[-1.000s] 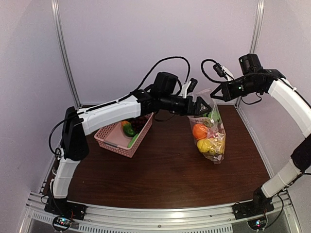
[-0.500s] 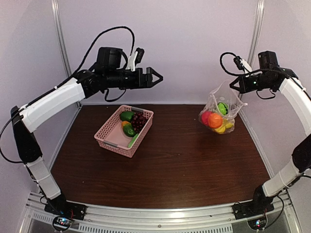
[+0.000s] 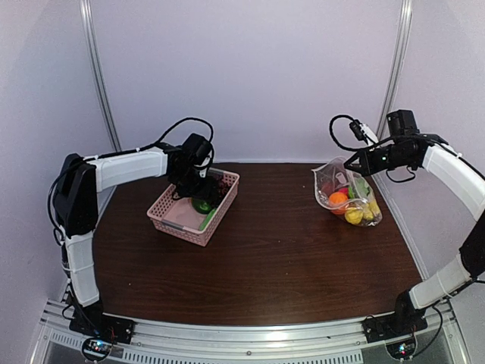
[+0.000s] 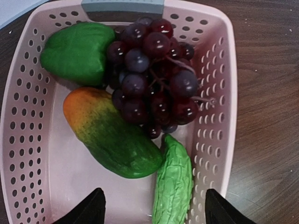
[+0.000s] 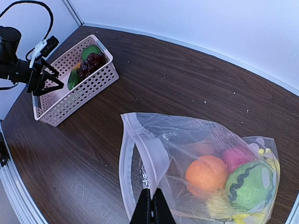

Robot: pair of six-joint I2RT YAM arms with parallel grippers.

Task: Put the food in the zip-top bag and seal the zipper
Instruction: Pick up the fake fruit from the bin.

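Note:
The clear zip-top bag (image 3: 350,199) hangs tilted at the right with its lower end near the table. It holds an orange (image 5: 205,173), a pink piece (image 5: 237,157), a green striped piece (image 5: 250,184) and yellow pieces. My right gripper (image 5: 150,205) is shut on the bag's mouth edge, and the pale zipper strip (image 5: 142,140) gapes open. My left gripper (image 4: 154,207) is open, low over the pink basket (image 4: 215,116). In the basket lie dark grapes (image 4: 152,74), a green pepper (image 4: 77,51), a green-orange mango (image 4: 112,135) and a bumpy green gourd (image 4: 174,186), which is between the fingertips.
The pink basket (image 3: 178,220) stands at the back left of the dark wooden table (image 3: 265,265). White walls close in the back and both sides. The left arm (image 3: 125,168) reaches across above the table's left edge.
My left arm has swung from high near the bag, out to the left, and down onto the basket. My right gripper has lowered the bag and it now hangs tilted.

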